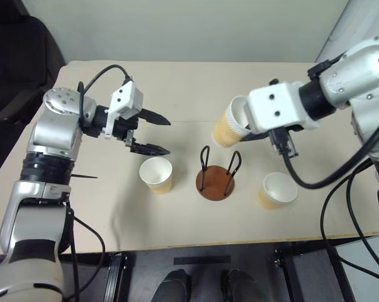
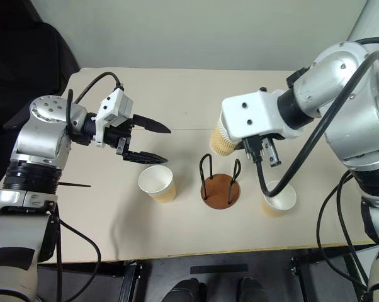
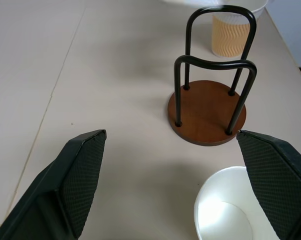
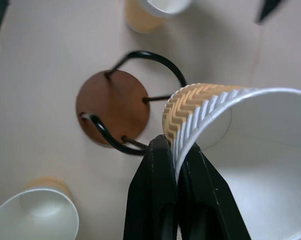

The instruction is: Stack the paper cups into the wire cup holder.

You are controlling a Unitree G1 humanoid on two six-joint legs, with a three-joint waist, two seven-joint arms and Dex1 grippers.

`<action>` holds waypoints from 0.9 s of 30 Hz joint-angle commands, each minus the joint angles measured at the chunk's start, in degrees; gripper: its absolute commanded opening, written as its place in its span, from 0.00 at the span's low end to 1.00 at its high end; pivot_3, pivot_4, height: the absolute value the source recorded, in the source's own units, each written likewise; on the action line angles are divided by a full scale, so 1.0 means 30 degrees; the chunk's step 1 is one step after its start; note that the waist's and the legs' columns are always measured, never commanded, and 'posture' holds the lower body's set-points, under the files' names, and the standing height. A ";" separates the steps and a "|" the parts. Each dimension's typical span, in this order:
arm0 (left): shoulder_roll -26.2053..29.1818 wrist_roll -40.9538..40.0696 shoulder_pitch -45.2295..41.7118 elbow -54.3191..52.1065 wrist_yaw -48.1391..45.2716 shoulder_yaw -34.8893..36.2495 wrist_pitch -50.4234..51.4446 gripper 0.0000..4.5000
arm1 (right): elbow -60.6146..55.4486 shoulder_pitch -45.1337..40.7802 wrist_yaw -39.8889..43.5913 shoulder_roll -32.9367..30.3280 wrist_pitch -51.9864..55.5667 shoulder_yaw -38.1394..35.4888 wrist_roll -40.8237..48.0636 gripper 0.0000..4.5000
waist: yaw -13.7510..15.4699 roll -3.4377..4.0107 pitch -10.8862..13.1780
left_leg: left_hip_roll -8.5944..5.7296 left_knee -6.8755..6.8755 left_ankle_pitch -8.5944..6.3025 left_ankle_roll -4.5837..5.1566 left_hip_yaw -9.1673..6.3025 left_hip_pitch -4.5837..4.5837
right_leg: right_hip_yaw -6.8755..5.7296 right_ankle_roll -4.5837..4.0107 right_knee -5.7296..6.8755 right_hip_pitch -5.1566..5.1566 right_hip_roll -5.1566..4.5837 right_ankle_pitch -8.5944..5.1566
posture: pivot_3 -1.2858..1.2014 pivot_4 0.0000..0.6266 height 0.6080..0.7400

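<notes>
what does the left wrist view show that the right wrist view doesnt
Left wrist view alone: the left gripper with its two black fingers spread wide open, well above the table.

Right wrist view alone: the right gripper shut on the wall of a tilted paper cup, one finger inside the rim, one outside, above the holder.

Both: the wire cup holder, with nothing in it, and the two paper cups still standing on the table, one to either side of it.
</notes>
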 commanded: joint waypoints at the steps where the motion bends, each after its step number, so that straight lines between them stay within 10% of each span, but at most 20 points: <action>1: -0.0007 -0.0041 -0.0457 -0.0083 -0.0684 0.0047 -0.0367 1.00 | -0.0528 -0.0474 0.0218 -0.0037 -0.0672 0.0365 -0.0290 0.01 | 0.0001 0.0000 0.0000 | -0.0001 0.0001 0.0000 0.0000 0.0000 0.0000 | 0.0001 0.0000 -0.0001 0.0001 0.0000 0.0000 | 0.52 0.24 1.00; 21: -0.0152 0.0036 -0.0367 0.0007 -0.0570 0.0115 -0.0422 1.00 | -0.0333 0.1152 0.0285 -0.0077 -0.3185 0.1538 -0.1265 0.01 | -0.0015 0.0000 0.0000 | 0.0002 -0.0001 0.0000 0.0001 0.0000 -0.0001 | 0.0000 -0.0002 0.0001 -0.0003 0.0000 -0.0001 | 0.52 0.24 1.00; 27: -0.0256 0.0066 -0.0490 0.0161 -0.0595 0.0094 -0.0453 1.00 | -0.0657 0.1296 0.0044 0.0368 -0.2542 0.1107 -0.0835 0.36 | -0.0023 0.0000 0.0000 | 0.0003 -0.0002 0.0000 0.0001 0.0000 -0.0001 | 0.0000 -0.0002 0.0002 -0.0003 0.0001 -0.0001 | 0.52 0.24 1.00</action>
